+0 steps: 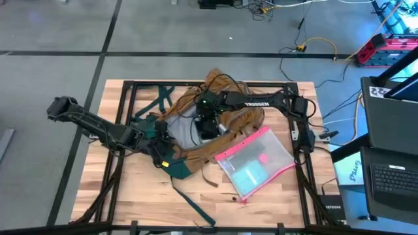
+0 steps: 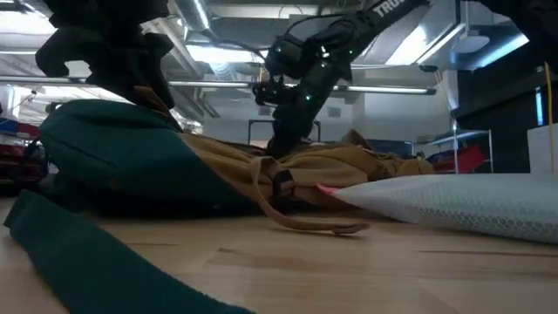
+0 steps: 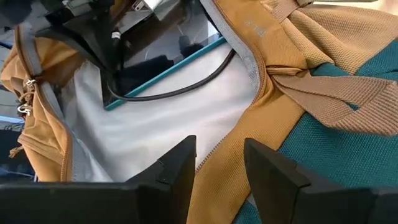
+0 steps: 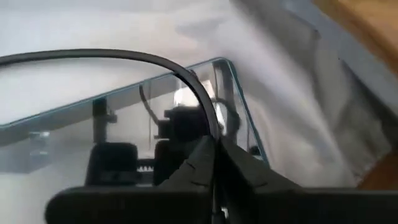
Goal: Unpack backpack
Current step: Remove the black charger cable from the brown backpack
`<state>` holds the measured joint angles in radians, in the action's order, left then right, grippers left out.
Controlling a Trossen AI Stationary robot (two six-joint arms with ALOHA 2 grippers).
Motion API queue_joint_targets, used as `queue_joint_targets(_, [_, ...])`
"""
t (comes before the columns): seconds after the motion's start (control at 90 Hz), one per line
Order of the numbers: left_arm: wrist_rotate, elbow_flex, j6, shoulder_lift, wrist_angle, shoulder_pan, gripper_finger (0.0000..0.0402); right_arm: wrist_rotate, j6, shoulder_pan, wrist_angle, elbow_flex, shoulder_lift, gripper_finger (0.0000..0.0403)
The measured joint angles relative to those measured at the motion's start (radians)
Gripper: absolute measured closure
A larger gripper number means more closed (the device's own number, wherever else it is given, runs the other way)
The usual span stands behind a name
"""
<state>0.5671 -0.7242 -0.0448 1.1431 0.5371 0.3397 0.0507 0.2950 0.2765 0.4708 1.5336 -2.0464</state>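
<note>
The tan backpack with its teal base lies on its side mid-table, its mouth open and its grey lining showing. My left gripper is open over the rim of the mouth at the left. My right gripper reaches down into the backpack, shut on a black cord above a clear teal-edged pouch that lies inside. The cord loops over that pouch. A clear pink-edged pouch lies on the table, partly against the backpack's near right side. My left gripper has the tan zip rim of the backpack's mouth between its two fingers, lining on one side and outer cloth on the other. The fingers lie across the rim. The backpack's body rests on the table. My right gripper has its tips closed together on the black cord, over the teal-edged pouch near a corner, reaching down into the backpack from above. The fingers hide the place of contact, so how much of the cord is between them I cannot tell. The pouch rests on the lining.
A teal strap trails from the backpack toward the table's near edge, and a tan strap lies on the wood. A black metal frame borders the table. A laptop stands beyond the right edge.
</note>
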Motion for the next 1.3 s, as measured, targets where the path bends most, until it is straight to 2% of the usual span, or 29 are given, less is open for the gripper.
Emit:
queue_joint_targets(0.2, [-0.01,0.0,0.006,0.0,0.001,0.0,0.0279,-0.069,0.002,-0.057,0.099,0.093,0.014,0.0402])
queue_joint_targets(0.489, [-0.011,0.0,0.016,0.0,0.005,0.0,0.0279,-0.264,0.0,-0.179,0.267,0.221,0.075,0.0402])
queue_joint_targets(0.711, [-0.011,0.0,0.019,0.0,0.005,0.0,0.0279,-0.247,-0.076,-0.254,0.37,0.225,0.216,0.0402])
queue_joint_targets(0.867, [-0.011,0.0,0.019,0.0,0.006,0.0,0.0279,-0.283,-0.118,-0.317,0.404,0.205,0.342,0.0403])
queue_joint_targets(1.156, [-0.011,0.0,0.016,0.0,0.005,0.0,0.0279,-0.509,-0.213,-0.485,0.445,0.19,0.587,0.0403])
queue_joint_targets(1.3, [-0.011,0.0,0.016,0.0,0.005,0.0,0.0279,-0.59,-0.257,-0.601,0.461,0.19,0.648,0.0403])
